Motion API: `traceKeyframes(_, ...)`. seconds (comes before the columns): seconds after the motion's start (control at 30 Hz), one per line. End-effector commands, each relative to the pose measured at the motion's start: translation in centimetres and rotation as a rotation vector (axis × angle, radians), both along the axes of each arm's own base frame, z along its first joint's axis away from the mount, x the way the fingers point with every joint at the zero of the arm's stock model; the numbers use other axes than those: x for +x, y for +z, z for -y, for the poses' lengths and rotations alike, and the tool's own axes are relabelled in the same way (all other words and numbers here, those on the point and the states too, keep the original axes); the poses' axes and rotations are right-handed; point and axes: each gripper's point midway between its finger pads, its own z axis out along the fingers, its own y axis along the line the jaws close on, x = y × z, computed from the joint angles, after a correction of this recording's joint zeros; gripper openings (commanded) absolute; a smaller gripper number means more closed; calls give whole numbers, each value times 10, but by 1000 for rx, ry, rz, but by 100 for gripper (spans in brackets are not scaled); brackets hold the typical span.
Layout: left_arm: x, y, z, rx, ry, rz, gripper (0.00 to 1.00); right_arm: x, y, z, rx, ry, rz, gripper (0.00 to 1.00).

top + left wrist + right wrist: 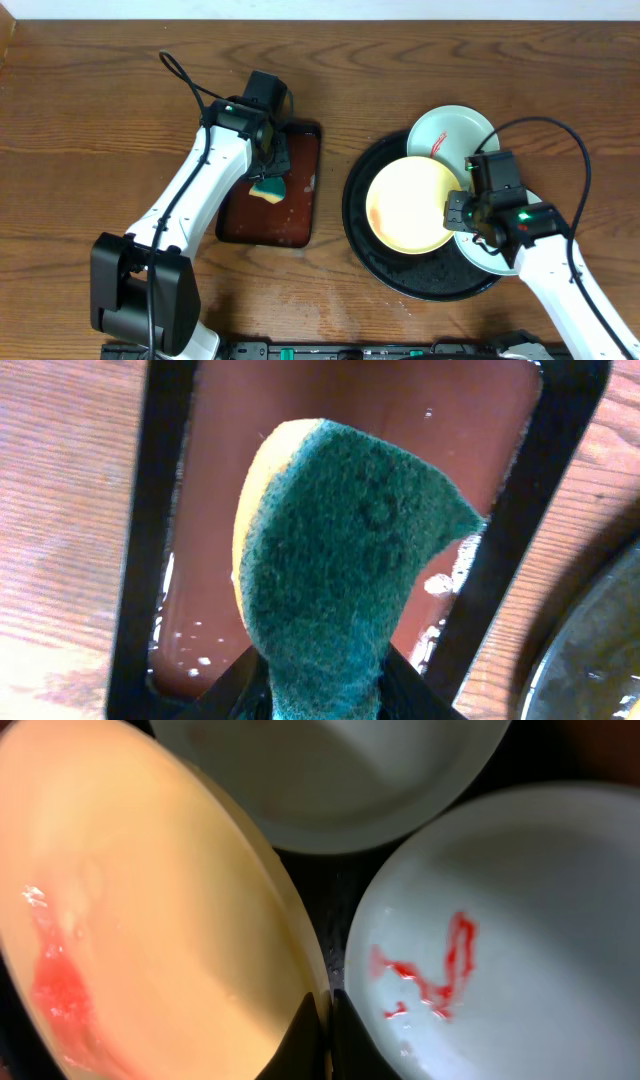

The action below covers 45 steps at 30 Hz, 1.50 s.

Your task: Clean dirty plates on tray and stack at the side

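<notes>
Yellow glaze looks stiff, slippery and chippable, so we'd pinch the rim. The pale yellow round plate (408,205) is held above the large glossy black tray (356,235), and the right gripper (322,1020) is clenched on its edge. The left gripper (268,172) clamps a green-and-yellow sponge (340,560). The white round plate (480,256) is mostly hidden under the arm.

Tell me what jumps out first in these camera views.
The pale yellow plate, smeared red, is held above the black tray, its rim pinched by the right gripper. The left gripper holds a green-and-yellow sponge above the small red-brown tray. A mint plate marked red lies at the black tray's far edge.
</notes>
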Motion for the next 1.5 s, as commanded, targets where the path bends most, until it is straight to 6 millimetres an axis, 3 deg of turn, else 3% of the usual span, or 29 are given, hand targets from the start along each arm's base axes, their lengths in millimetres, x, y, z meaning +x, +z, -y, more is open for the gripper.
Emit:
traceKeyframes(0.0,0,2,5,-34,-25,0,32,11,30,15,-200,-14,118,1)
traceKeyframes(0.17,-1,8,5,-38,-28,14,33,12,52,4,-360,58,217,1)
traceKeyframes(0.37,-1,28,5,-50,-48,72,45,9,76,-12,-547,132,338,1)
traceKeyframes(0.53,-5,48,4,-65,-48,122,48,6,90,-31,-574,225,386,1)
traceKeyframes(0.67,-6,61,3,-77,-49,161,53,5,112,-47,-576,305,437,1)
traceKeyframes(0.83,-7,65,3,-80,-48,173,60,4,148,-46,-645,294,537,1)
traceKeyframes(0.87,-7,65,3,-79,-49,172,66,3,153,-45,-666,296,550,1)
traceKeyframes(0.93,-7,65,3,-79,-49,172,81,1,157,-46,-705,314,561,1)
traceKeyframes(1.47,-7,65,3,-79,-48,172,83,-2,156,-50,-740,347,558,1)
